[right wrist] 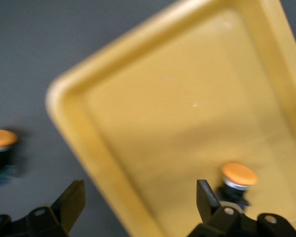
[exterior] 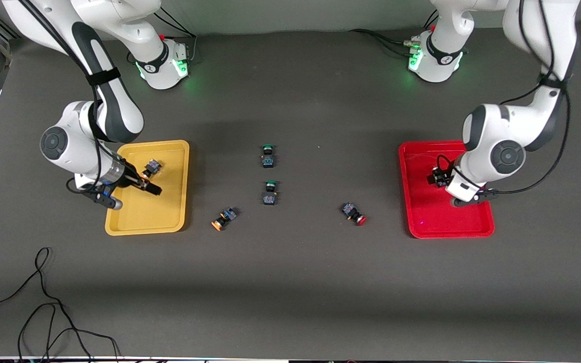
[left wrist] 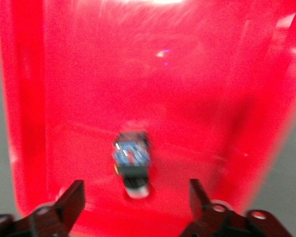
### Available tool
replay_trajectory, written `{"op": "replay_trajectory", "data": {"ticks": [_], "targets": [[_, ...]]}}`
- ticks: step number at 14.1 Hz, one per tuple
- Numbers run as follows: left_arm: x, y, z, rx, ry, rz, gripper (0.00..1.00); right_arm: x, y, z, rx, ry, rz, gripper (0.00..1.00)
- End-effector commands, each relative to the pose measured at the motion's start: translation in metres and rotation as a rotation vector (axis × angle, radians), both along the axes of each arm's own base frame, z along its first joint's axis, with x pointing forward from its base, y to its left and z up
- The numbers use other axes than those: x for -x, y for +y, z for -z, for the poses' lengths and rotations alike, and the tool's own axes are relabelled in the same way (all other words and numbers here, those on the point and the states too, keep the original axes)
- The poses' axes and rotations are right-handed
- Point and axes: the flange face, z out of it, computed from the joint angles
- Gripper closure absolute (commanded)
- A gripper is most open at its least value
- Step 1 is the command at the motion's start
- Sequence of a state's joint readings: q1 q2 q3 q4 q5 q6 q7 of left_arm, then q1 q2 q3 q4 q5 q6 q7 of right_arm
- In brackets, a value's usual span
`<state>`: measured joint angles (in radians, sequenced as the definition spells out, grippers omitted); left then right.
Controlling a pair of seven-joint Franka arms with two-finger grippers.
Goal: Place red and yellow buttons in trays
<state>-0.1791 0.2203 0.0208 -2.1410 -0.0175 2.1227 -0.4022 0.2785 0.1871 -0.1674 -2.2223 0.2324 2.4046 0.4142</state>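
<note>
**One button in each tray, fingers spread**

The right gripper (right wrist: 138,207) hangs over the yellow tray (exterior: 167,222), fingers spread and empty, a yellow-capped button (right wrist: 238,180) lying in the tray just beside one fingertip. The left gripper (left wrist: 136,202) hangs over the red tray (exterior: 421,229), fingers also spread, a button (left wrist: 131,158) lying on the tray floor between them. On the tabletop (exterior: 290,292) between the trays lie another yellow-capped button (exterior: 223,219) and a red-capped button (exterior: 354,214).

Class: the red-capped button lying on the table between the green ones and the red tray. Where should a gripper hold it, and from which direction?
Grip the red button from above, across its dark blocky body, not the round cap. It lies on its side with the body's flat flanks exposed, and the table around it looks free.
</note>
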Motion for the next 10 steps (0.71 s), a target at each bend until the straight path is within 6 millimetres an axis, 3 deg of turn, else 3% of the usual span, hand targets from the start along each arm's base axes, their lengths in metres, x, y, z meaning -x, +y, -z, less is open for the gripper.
{"op": "replay_trajectory", "data": {"ticks": [1,3,4,6,8,10], "targets": [[-0.041,-0.093,-0.092,-0.003,-0.03,-0.043,0.0,-0.045,0.06,-0.02,-0.037,0.007,0.069,0.0],[-0.065,-0.16,-0.103,0.02,-0.072,-0.094,0.0,-0.066,0.117,-0.016,-0.064,0.036,0.169,0.0],[-0.074,-0.189,-0.09,0.039,-0.071,-0.108,0.0,-0.071,0.141,-0.007,-0.068,0.05,0.2,0.0],[-0.088,-0.235,-0.048,0.07,-0.082,-0.127,0.0,-0.077,0.157,0.021,-0.066,0.086,0.256,0.0],[-0.084,-0.257,-0.005,0.088,-0.128,-0.114,0.01,-0.08,0.162,0.05,-0.059,0.102,0.28,0.0],[-0.075,-0.254,0.034,0.082,-0.138,-0.13,0.01,-0.075,0.179,0.086,-0.057,0.087,0.315,0.0]]}}
